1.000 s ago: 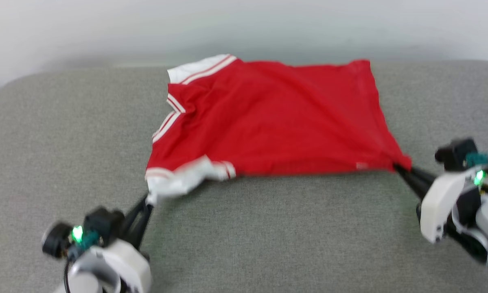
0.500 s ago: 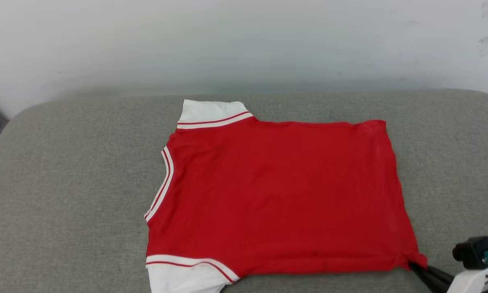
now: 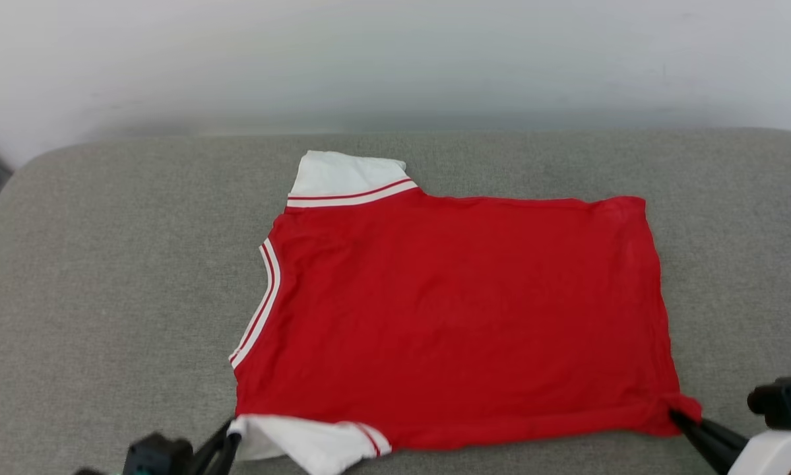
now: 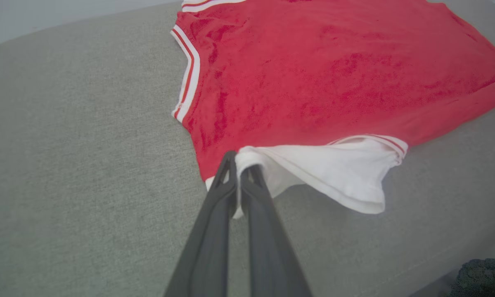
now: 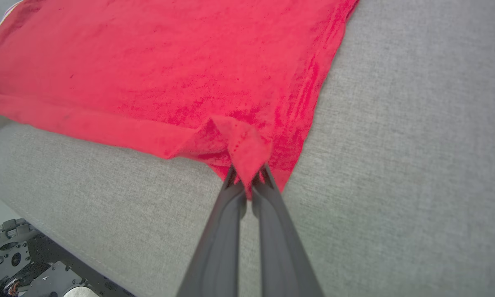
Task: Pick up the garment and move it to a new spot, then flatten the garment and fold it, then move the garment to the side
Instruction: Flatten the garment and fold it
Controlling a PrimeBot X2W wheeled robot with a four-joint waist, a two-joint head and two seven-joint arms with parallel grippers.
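Left claw [image 4: 241,163] is pressing together on the edge of the near white sleeve [image 4: 334,173], and right claw [image 5: 247,173] is pinching the near red hem corner [image 5: 241,144], bunching it into a small peak. I'm seeing the garment [image 3: 461,316] lying spread on the grey padded bench [image 3: 105,297], plain red side up and softly wrinkled, with red-and-white striped trim edging the neckline [image 3: 263,303]. Its neck is pointing to the robot's left and its hem [image 3: 656,297] to the right, so the long axis is running left to right. The other white sleeve [image 3: 342,175] is pointing away from the robot.
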